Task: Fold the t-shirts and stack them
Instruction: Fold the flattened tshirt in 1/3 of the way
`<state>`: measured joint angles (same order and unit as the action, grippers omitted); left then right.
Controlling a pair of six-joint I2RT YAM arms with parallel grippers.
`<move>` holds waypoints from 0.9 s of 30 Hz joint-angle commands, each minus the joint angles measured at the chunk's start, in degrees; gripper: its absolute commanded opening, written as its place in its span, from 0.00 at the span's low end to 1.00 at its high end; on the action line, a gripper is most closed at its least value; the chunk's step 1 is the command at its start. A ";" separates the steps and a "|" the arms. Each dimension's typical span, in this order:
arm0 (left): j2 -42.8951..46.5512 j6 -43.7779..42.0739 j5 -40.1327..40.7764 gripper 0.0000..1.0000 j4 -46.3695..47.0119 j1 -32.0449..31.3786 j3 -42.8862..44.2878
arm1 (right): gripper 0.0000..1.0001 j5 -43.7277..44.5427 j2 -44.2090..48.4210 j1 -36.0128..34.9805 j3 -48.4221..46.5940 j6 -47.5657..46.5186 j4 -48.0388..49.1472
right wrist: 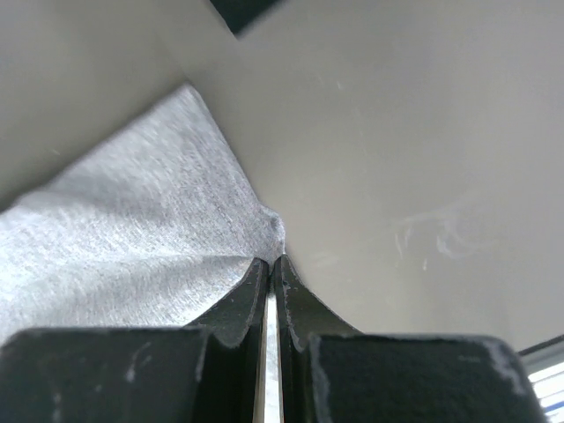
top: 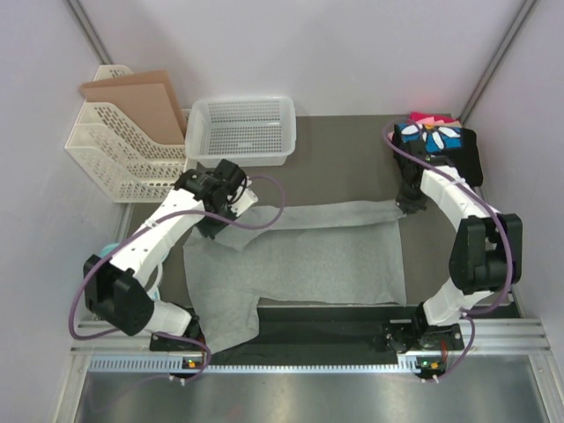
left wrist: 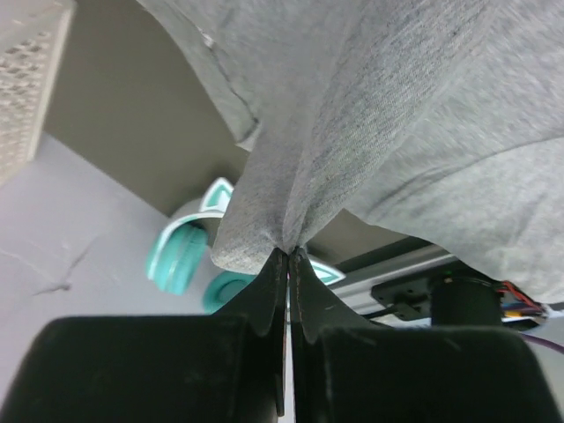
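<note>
- Grey shirt (top: 326, 260) lies spread across the middle of the desk (top: 344, 159).
- Left hand (left wrist: 288, 256), centre left of the top view, is closed tight on a bunch of its cloth.
- Right hand (right wrist: 269, 263), centre right, is closed on its corner.
- Folded shirts (top: 438, 134) sit stacked upper right.

The grey t-shirt (top: 335, 264) pinched in my matt black fingers (left wrist: 264, 300) is soft, finely knit, matt heathered cloth.
</note>
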<state>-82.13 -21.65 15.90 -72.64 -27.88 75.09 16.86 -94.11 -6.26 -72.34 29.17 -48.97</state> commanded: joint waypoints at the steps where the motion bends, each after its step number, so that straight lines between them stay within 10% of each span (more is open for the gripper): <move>1: 4.78 3.01 -5.87 0.00 -3.29 -0.33 -4.33 | 0.00 2.38 3.66 -0.24 4.56 0.71 2.91; 9: 6.63 4.34 -13.52 0.00 -2.07 -0.69 -12.77 | 0.03 3.00 3.84 -1.38 10.89 1.50 5.02; 14: 6.72 3.11 -13.71 0.58 -1.10 -0.77 -14.63 | 0.47 3.18 3.40 -1.91 11.87 1.68 4.85; 27: -4.08 0.90 -2.45 0.55 9.09 -0.07 2.69 | 0.58 0.37 -4.67 -2.26 -5.08 2.47 1.69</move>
<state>-80.14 -20.45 11.11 -70.26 -28.38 76.29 18.17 -93.78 -7.75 -71.20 31.03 -47.62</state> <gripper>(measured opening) 0.577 0.590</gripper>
